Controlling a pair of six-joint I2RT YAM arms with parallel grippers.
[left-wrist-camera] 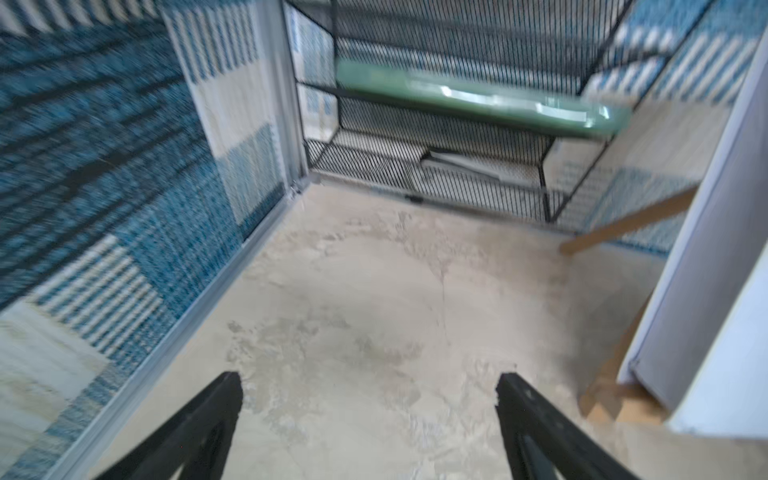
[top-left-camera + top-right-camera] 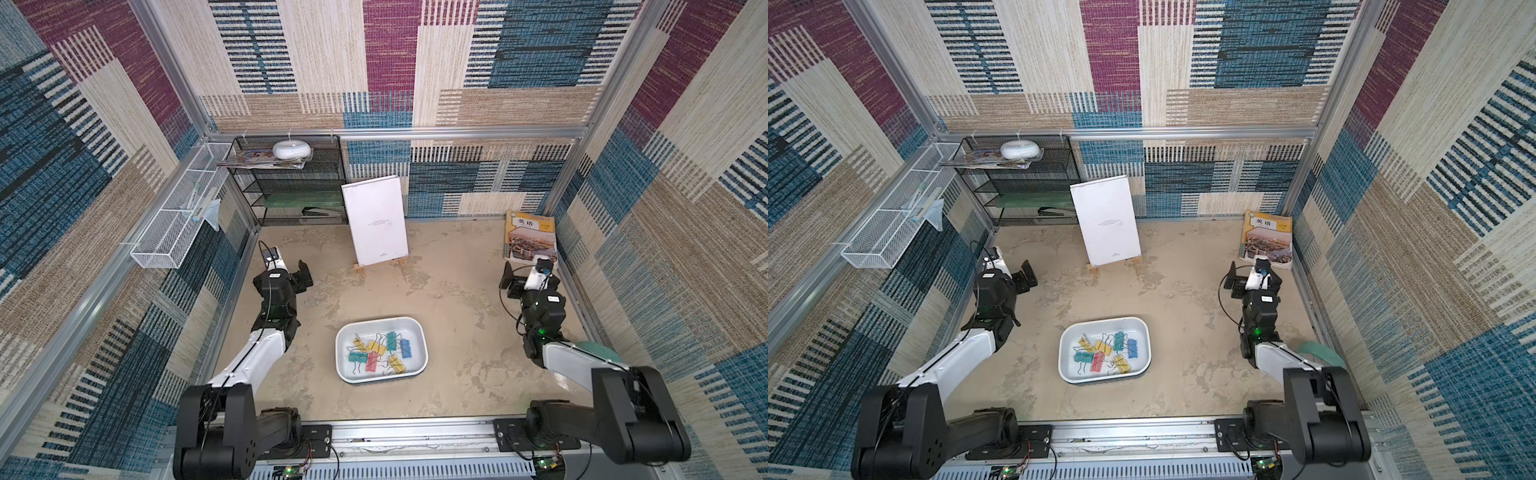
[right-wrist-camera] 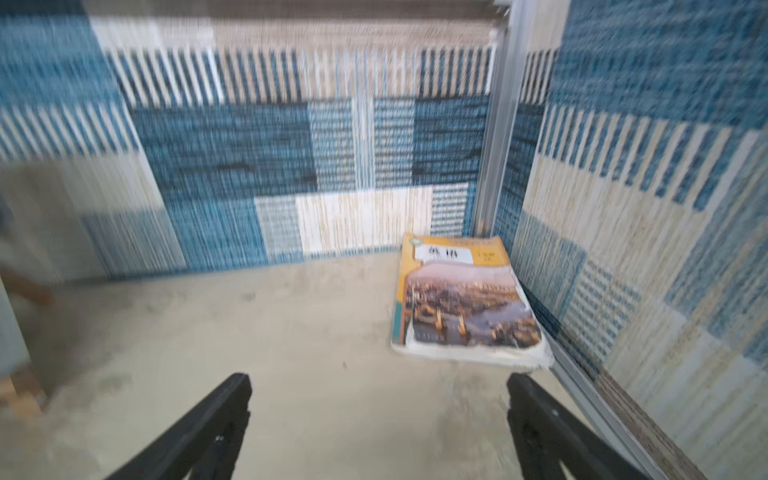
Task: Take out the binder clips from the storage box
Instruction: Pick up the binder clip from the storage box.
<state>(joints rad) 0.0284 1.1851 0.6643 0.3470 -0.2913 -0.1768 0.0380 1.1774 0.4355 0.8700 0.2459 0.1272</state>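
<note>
the binder clips [image 2: 376,347] all lie in the storage box [image 2: 386,321]. both jaws are open, empty, well apart from it; next you bring one over a clip.

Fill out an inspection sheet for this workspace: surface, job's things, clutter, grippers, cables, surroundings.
Surface: beige tabletop, mottled with stains.
Job's things: seven binder clips, all inside the white storage box, front centre.
Clutter: white board on an easel; textbook in a back corner; black mesh rack; white wire basket on the side wall.
Grippers: left gripper and right gripper open, empty, away from the box.
Cables: black cable along the left arm; cable loop by the right wrist.
Surroundings: patterned woven walls, aluminium frame.
</note>
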